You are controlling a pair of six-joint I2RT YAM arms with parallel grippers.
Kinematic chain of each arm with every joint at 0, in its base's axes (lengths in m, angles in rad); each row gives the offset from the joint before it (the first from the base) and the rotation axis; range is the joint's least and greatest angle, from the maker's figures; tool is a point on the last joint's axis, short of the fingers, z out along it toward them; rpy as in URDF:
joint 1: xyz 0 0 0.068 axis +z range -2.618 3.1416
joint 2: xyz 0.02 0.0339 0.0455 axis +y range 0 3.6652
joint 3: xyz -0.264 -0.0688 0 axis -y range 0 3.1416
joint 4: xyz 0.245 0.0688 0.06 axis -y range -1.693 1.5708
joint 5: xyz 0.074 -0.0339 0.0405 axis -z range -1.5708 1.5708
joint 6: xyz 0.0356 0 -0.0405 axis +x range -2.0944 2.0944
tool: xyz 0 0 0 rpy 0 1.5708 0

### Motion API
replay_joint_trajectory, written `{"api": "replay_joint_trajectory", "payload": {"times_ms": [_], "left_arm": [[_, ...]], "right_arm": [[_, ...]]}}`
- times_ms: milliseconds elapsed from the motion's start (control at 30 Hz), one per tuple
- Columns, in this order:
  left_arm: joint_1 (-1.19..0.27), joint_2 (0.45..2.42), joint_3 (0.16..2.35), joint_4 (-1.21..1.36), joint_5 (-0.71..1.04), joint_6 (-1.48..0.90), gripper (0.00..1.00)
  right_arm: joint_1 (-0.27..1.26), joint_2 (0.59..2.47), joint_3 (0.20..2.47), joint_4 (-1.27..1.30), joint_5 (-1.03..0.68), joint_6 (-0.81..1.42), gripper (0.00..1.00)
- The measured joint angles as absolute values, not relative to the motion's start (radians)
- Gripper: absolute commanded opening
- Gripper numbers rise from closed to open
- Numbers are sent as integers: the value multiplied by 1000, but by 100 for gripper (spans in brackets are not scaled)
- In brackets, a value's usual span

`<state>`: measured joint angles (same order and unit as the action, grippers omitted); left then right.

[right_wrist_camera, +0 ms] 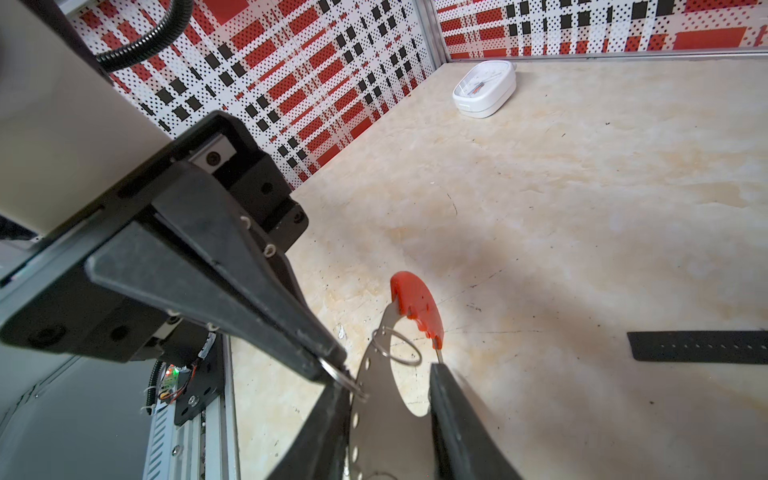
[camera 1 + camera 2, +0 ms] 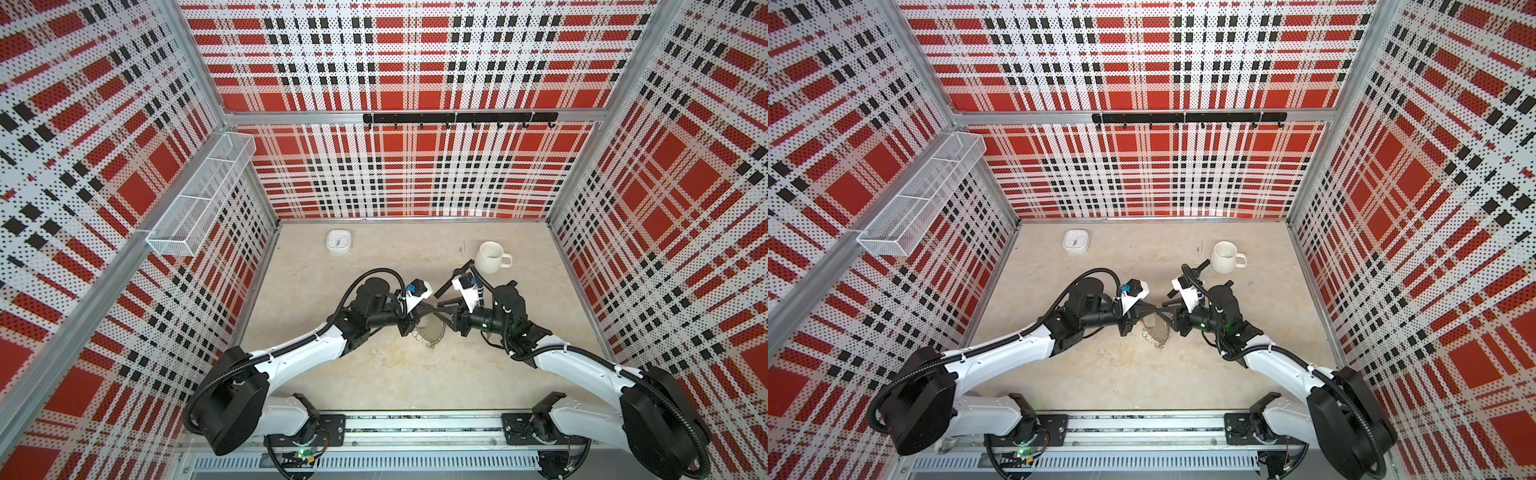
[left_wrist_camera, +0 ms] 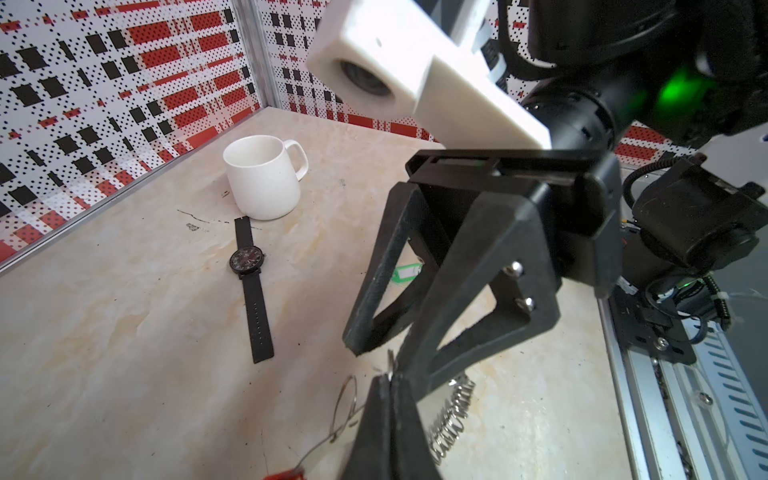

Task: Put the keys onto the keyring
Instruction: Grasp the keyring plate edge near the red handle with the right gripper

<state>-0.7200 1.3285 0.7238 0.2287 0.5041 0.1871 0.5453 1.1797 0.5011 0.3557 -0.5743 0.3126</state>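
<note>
In both top views the two arms meet over the middle of the tabletop (image 2: 374, 374). The keyring (image 2: 432, 330) hangs between them, clear of the surface, with its wire loops dangling. The left hand (image 2: 428, 310) and the right hand (image 2: 441, 306) are almost tip to tip.

From the left wrist, the left hand is pinched tight on one thin wire loop of the keyring. The key (image 3: 405, 274) shows only as a green tag lying on the tabletop beyond the right hand, near the watch (image 3: 248, 266) and the mug (image 3: 263, 178). Neither hand holds it, and I cannot make out its metal part.

From the right wrist, the right hand's fingers stand apart and straddle the ring's flat grey band without clearly pressing it. The red section (image 1: 415, 305) juts out past them.

The ring looks like stiff, light sheet metal with slick faces, and it is likely to swing from that single loop. A grip across the band would steady it better. The key seems tiny and light, and the plastic tag looks like the thickest, least slippery place to take hold.
</note>
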Motion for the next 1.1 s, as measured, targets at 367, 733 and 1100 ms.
{"api": "replay_joint_trajectory", "payload": {"times_ms": [367,733,1100], "left_arm": [[-699,1328,762,163,542,219,0],[-684,1328,794,113,562,244,0],[-674,1327,805,77,588,270,0]], "right_arm": [[551,1167,539,301,-566,291,34],[564,1162,576,249,-548,271,29],[575,1158,589,221,-545,255,27]]}}
